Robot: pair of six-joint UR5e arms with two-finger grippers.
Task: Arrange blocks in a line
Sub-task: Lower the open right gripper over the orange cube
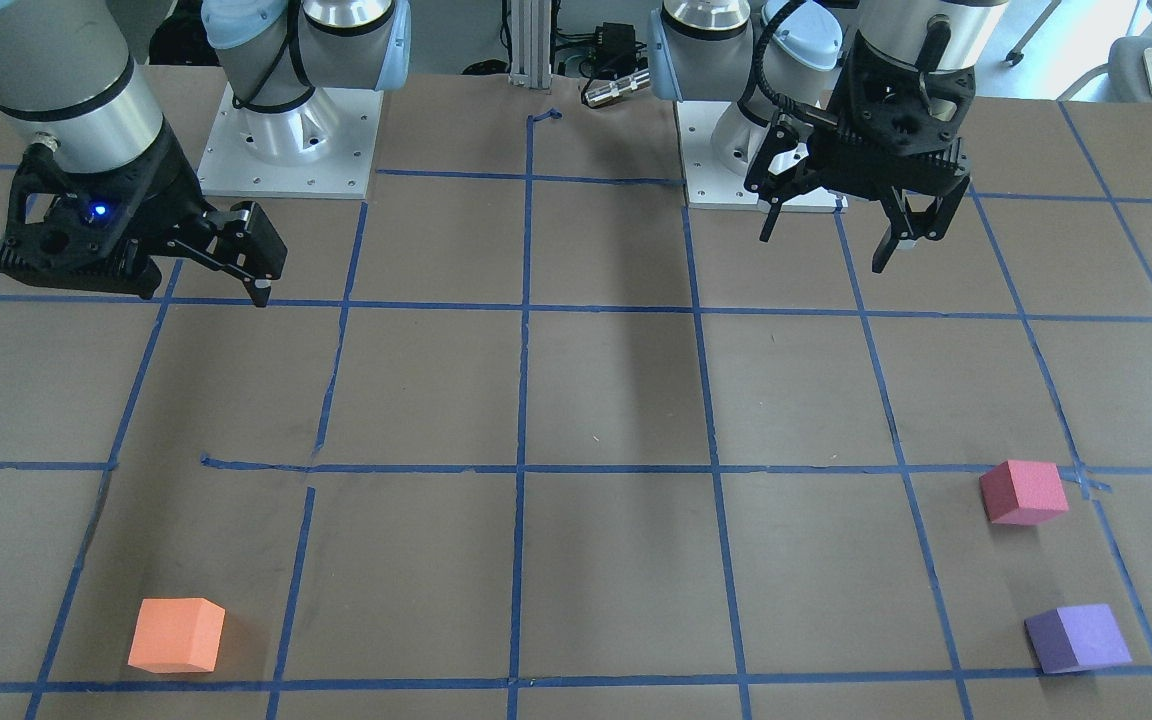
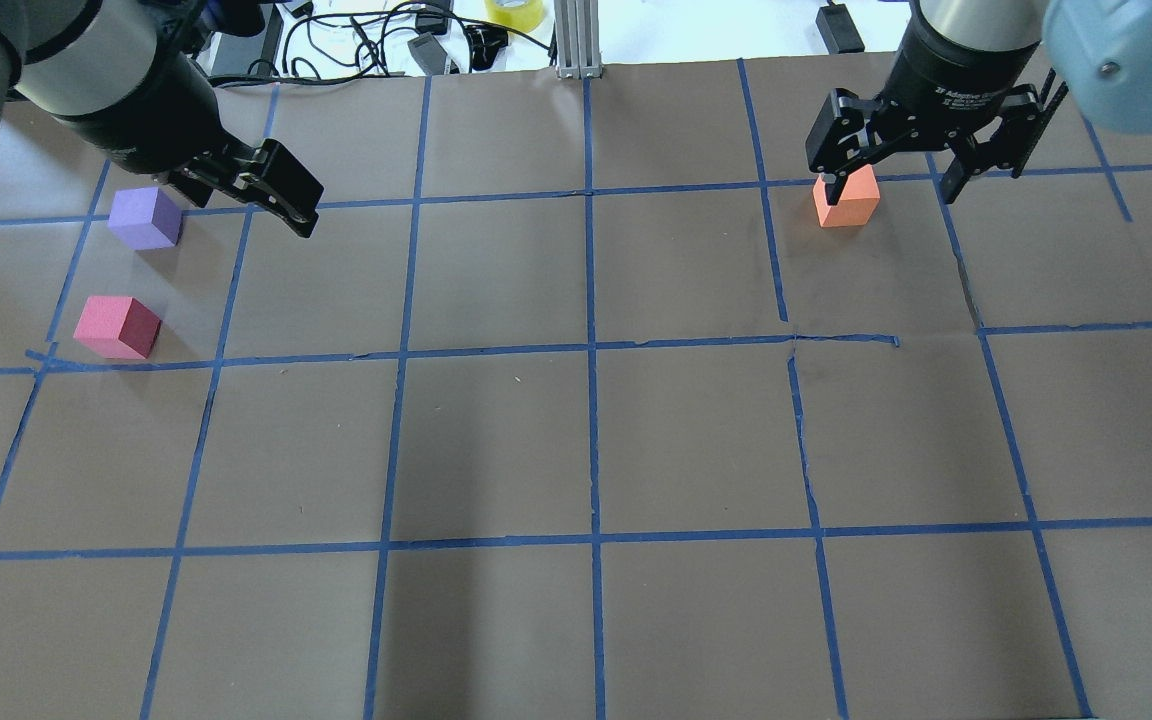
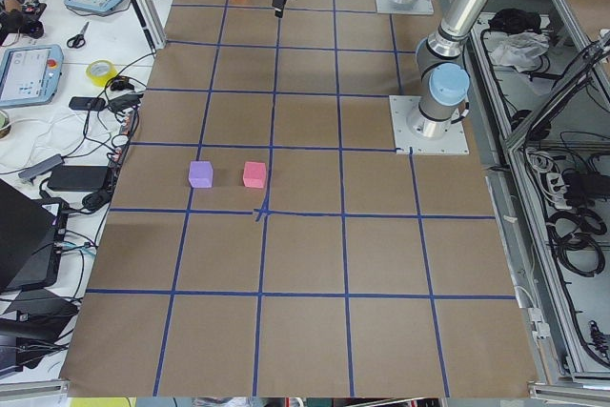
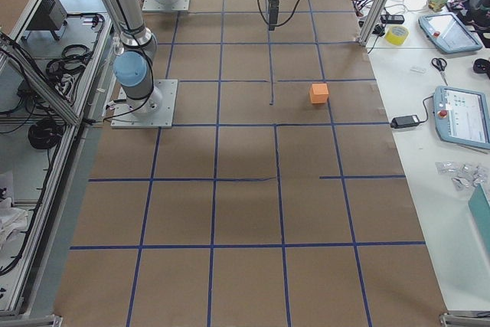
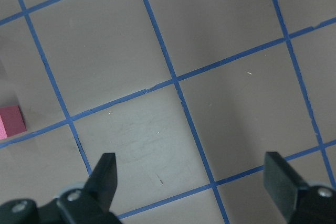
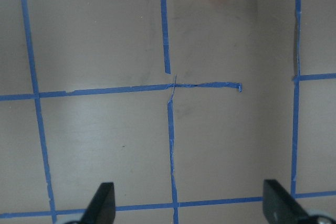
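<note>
Overhead exterior: left gripper (image 5: 190, 158) and right gripper (image 2: 888, 190) hang wide open, empty. No line yet; right one likely descends onto the orange block (image 2: 846, 200) next.

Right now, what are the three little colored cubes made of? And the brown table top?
The orange cube, pink-red cube and purple cube look like foam: dull, no shine, slightly grainy faces, though I can't be sure. The table top looks like matte brown paper, gridded in blue tape.
</note>
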